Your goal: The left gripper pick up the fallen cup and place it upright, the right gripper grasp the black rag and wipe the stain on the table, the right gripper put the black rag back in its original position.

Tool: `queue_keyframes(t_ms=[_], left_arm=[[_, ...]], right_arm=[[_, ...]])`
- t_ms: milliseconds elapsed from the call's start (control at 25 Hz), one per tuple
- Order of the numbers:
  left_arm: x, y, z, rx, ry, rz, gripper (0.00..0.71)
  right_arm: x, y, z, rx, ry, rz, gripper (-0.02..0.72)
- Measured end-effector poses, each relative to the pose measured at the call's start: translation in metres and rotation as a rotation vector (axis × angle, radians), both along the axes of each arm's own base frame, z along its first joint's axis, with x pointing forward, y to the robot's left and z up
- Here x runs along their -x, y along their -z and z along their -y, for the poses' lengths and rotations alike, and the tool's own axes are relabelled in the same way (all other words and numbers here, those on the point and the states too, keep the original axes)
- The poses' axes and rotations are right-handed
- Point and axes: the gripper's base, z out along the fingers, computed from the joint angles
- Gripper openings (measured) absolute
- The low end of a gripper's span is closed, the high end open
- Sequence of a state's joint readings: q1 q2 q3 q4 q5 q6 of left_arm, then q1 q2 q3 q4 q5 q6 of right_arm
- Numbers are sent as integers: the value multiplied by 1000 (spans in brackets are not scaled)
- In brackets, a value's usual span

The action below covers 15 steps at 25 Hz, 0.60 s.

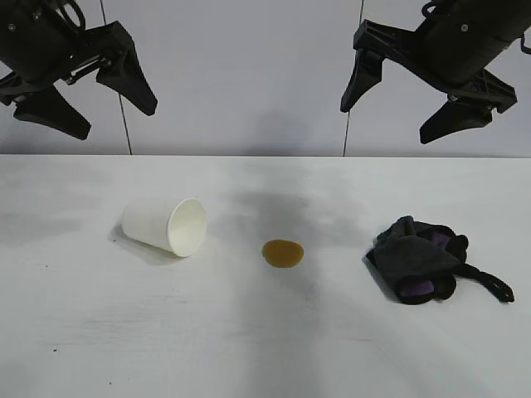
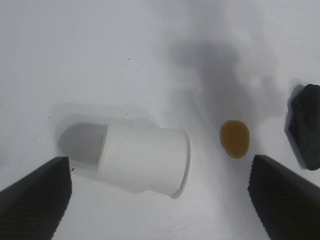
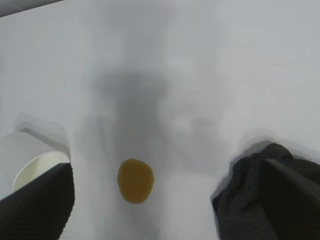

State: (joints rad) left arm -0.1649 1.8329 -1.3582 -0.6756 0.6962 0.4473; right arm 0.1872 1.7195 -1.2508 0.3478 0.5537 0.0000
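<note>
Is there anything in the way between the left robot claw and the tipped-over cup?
No, nothing visible is in the way. The left gripper hangs open above the table, and the cup lies on its side below it with only bare tabletop around. The stain and black rag sit off to the cup's side.

1. No text, label, brand, number or sign can be read in any of the views.
2. No print is seen on the plain white tapered paper cup [image 1: 166, 225], which lies on its side at the left of the wide flat white tabletop [image 1: 265, 348].
3. No tag or lettering can be made out on the soft black cloth bundle with purple patches [image 1: 421, 259] at the right.
4. No marking is legible on the black two-fingered grippers at the far left [image 1: 91, 95] and far right [image 1: 397, 106].
</note>
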Motion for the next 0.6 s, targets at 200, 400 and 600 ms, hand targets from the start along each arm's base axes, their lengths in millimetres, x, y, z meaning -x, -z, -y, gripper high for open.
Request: queue_keyframes(t_ms=[200,400,600], left_arm=[[-6,-4,-1,18,-45,50,694],[7,-7,13,-137,328,105,694],[32,0,45,-332,834,191,694]], right_arm=[[0,0,0,-3,4,-3,694],[2,1,0,-2,-3,-25,694],[3,2,-1,-1,-10,-45,694]])
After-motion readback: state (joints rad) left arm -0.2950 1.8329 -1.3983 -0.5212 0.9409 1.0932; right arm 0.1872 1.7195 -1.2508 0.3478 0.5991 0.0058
